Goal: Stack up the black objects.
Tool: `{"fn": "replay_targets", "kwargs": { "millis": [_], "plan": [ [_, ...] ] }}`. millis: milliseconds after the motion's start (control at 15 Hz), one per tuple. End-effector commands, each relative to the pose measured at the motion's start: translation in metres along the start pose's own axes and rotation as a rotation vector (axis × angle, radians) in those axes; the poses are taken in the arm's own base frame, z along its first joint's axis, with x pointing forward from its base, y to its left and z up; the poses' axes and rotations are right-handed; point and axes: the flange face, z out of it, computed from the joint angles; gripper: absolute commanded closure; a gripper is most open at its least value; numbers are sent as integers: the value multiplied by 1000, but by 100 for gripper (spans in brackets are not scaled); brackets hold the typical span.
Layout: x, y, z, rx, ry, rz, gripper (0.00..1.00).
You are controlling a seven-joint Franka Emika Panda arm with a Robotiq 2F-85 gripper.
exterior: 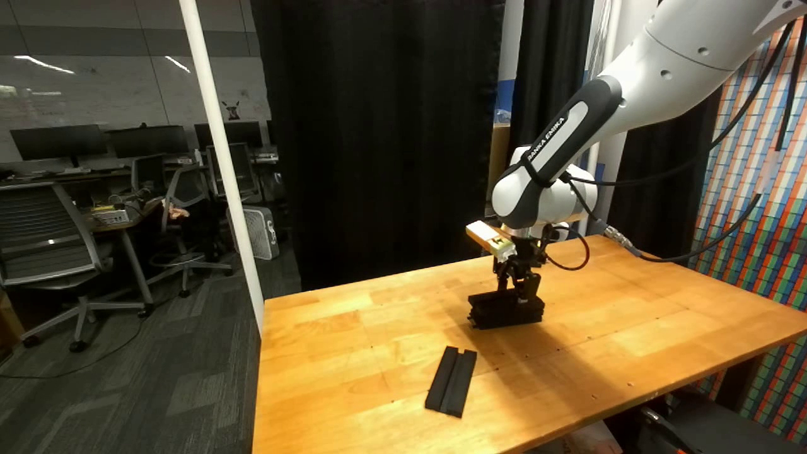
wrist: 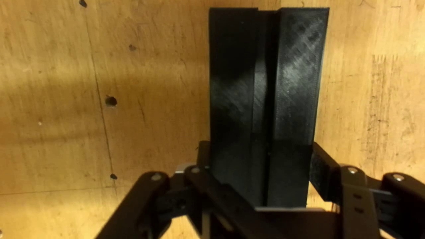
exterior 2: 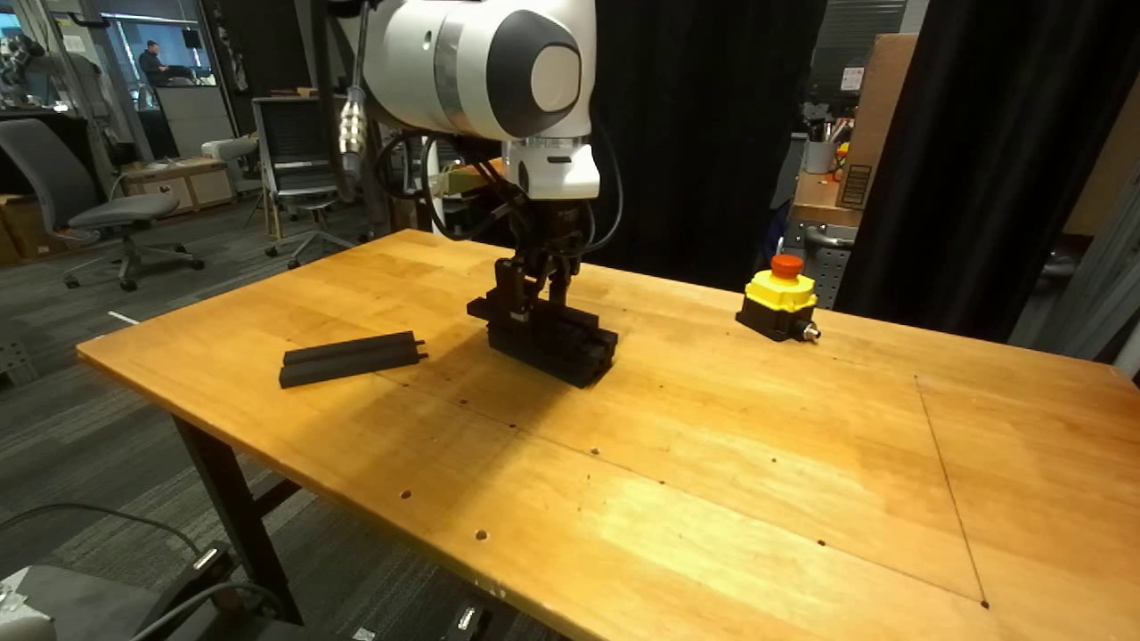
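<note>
Straddling a pile of matte-black, rectangular, plastic-looking bars (exterior 2: 552, 347), the black jointed claw (wrist: 262, 167) was clamped or slack: unclear.
One matching bar (exterior: 458, 383) lay near the pile, likely light, stiff, best pinched mid-length.

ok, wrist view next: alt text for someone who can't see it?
Black gripper at the bottom of the picture, its fingers either side of a black bar with a groove down its middle; whether it grips it is unclear. A wooden table shows around it, with small dark holes at left.

One black pile (exterior 2: 554, 345), one gripper (wrist: 262, 162); button (exterior 2: 786, 267) — one
</note>
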Motion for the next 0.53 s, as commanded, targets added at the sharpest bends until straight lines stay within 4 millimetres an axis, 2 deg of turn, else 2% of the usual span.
{"fn": "replay_targets", "kwargs": {
  "millis": [0, 467],
  "plan": [
    [2, -1, -12, 22, -4, 12, 55],
    [13, -5, -11, 22, -2, 23, 55]
  ]
}}
